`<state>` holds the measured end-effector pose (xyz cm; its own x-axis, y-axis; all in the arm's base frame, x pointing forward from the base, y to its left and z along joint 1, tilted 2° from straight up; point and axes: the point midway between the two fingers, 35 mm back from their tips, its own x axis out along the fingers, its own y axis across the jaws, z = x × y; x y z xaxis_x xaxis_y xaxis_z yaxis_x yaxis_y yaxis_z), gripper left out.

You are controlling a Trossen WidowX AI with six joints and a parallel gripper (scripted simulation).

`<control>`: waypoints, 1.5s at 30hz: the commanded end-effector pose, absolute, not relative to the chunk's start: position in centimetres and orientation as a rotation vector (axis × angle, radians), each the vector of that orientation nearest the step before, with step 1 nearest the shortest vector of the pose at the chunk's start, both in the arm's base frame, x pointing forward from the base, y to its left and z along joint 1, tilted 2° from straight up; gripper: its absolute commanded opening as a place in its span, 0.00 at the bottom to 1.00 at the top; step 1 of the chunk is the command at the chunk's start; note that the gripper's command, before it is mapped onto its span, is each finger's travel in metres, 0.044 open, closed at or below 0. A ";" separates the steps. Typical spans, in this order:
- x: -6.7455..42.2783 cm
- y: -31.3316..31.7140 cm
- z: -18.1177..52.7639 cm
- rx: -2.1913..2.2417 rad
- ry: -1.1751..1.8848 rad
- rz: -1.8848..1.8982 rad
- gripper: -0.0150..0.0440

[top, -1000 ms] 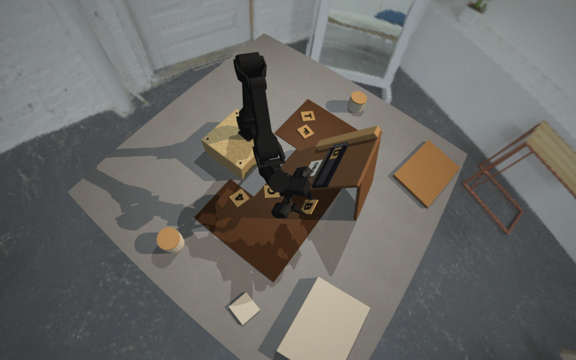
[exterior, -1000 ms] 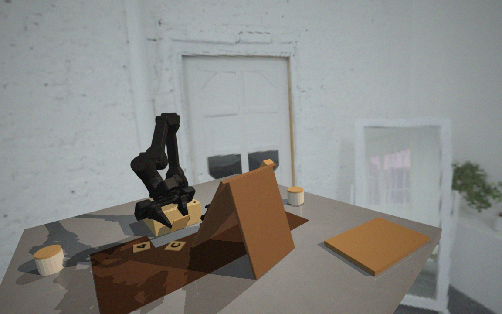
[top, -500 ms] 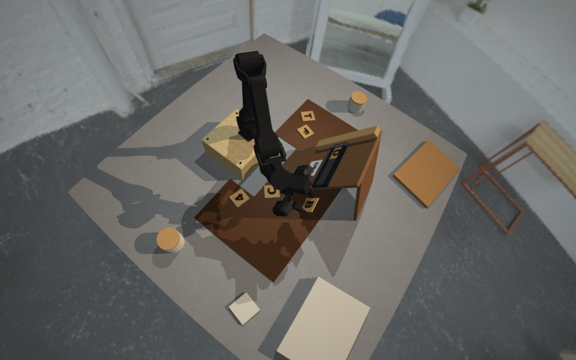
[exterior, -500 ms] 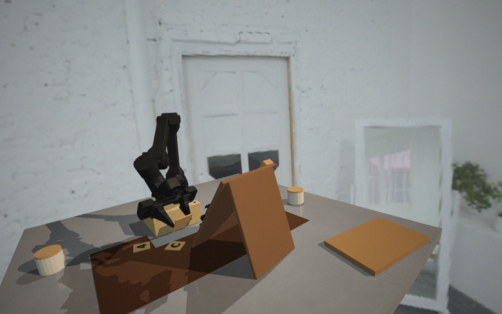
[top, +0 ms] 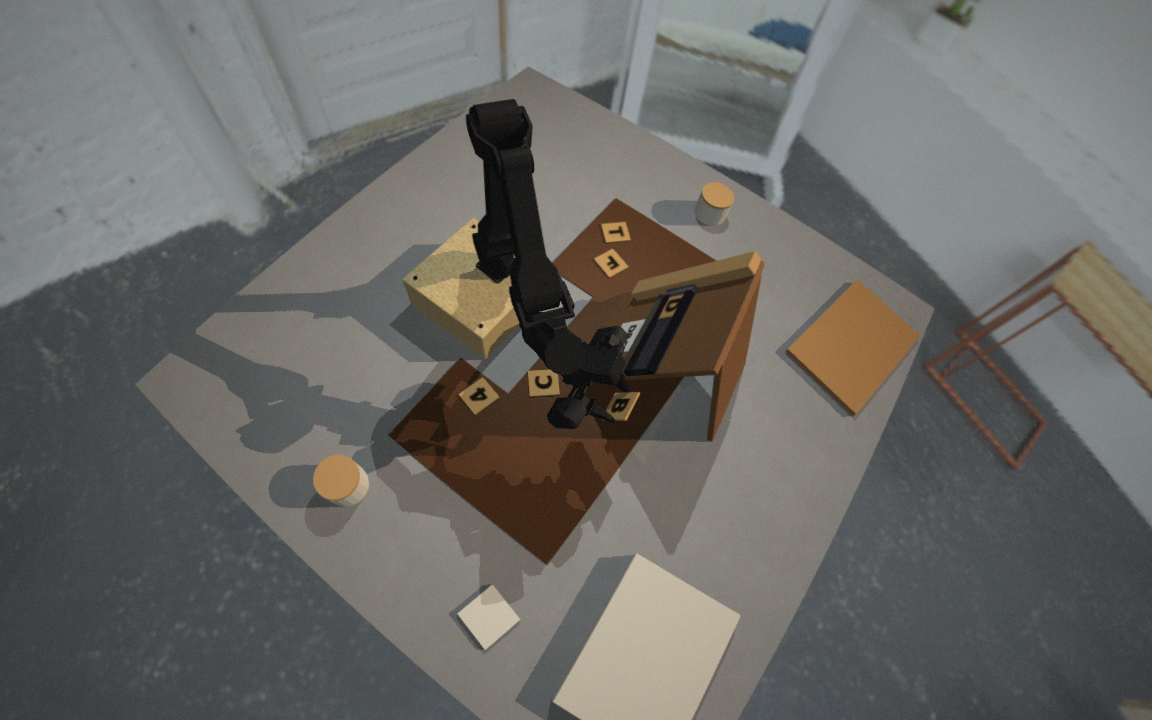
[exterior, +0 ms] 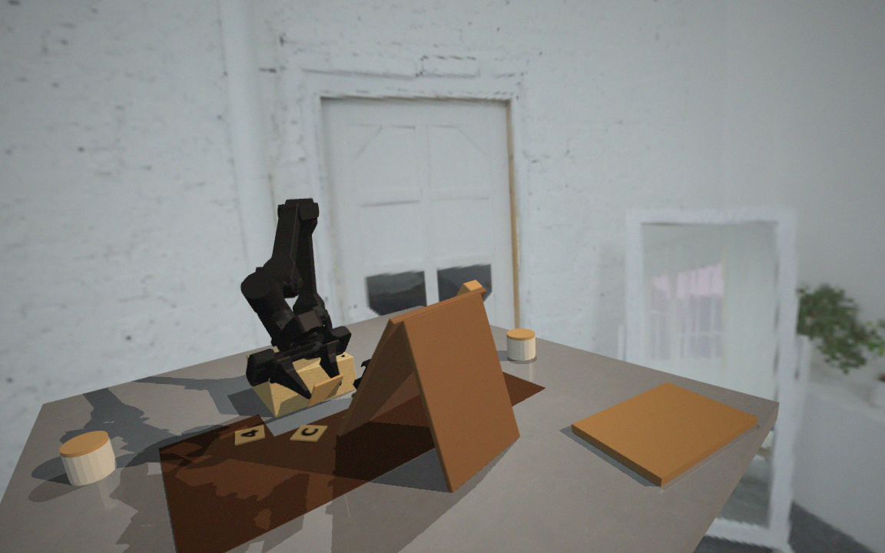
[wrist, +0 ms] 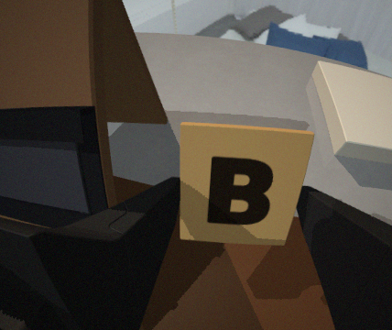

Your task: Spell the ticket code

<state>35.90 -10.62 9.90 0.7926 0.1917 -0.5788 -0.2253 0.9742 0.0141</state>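
The counter [top: 294, 295] carries a dark brown mat [top: 508, 483], and on the mat stands the slanted board [top: 696, 335] with its dark rail [top: 659, 333] running down the face. One tile [top: 671, 307] already sits at the rail's upper end; its letter is too small to read. A white ticket [top: 634, 329] lies on the board beside the rail, mostly hidden by the arm [top: 508, 214].

A cream slab [top: 647, 644] lies at the near edge of the counter, an orange slab [top: 853, 344] beyond the board, and a tan block [top: 459, 291] at the arm's base. Two short cylinders [top: 340, 479] [top: 714, 204] stand near opposite corners, and a small white square [top: 488, 616] lies beside the cream slab.

The gripper [top: 593, 407] hangs above the mat just off the rail's lower end, its fingers pinched on the side edges of tile B [wrist: 245, 183], which is held clear of the mat with its letter facing the wrist camera.

Tiles C [top: 543, 382] and 4 [top: 478, 394] lie flat on the mat near the gripper. Tiles T [top: 616, 231] and F [top: 610, 262] lie at the mat's far end, behind the board.
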 end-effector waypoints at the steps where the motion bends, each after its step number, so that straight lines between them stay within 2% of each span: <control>1: 35.8 -10.3 9.8 -0.052 0.620 0.223 0.25; 45: 35.4 -8.2 9.9 -0.050 0.620 0.224 0.25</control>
<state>35.43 -8.40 9.96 0.7923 0.1927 -0.5789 -0.2251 0.9742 0.0163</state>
